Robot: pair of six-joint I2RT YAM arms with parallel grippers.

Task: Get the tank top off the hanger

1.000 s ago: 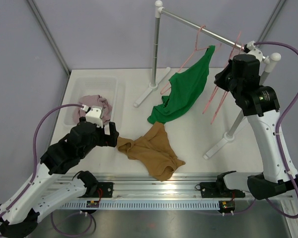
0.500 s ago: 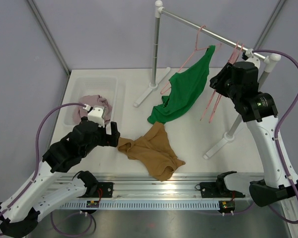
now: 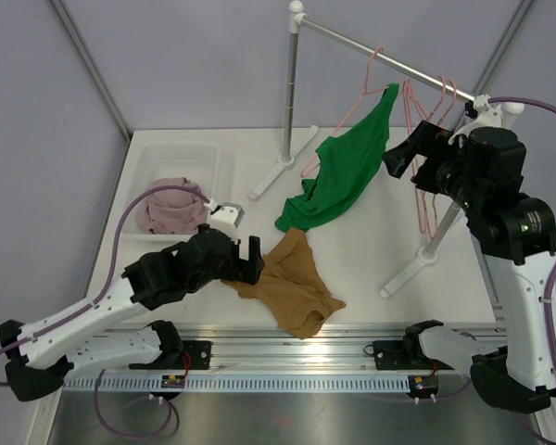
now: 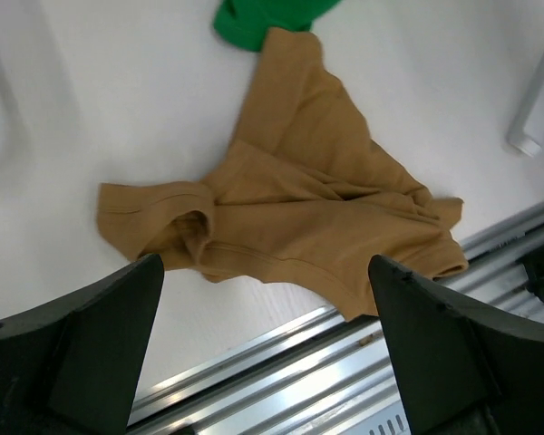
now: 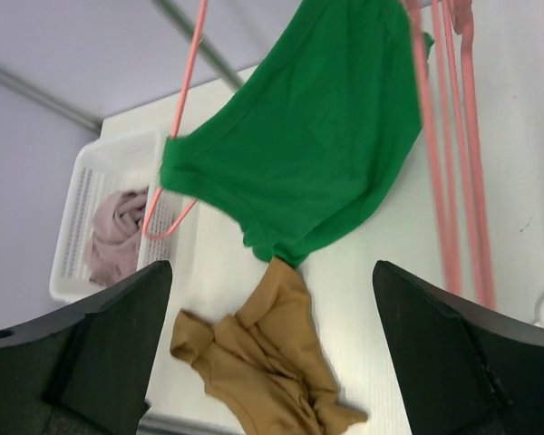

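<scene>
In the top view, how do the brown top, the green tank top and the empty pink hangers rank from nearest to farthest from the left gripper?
1. Brown top, on the table right beside the left gripper.
2. Green tank top, hanging from the rail, farther back.
3. Empty pink hangers, toward the rail's right end.

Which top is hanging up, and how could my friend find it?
Find the silver rail at the back of the white table. From a pink hanger on it droops a bright green top, its bottom resting on the table. It is the only green one and the only one hung up: the tan top lies flat, the pinkish cloth sits in the bin.
</scene>
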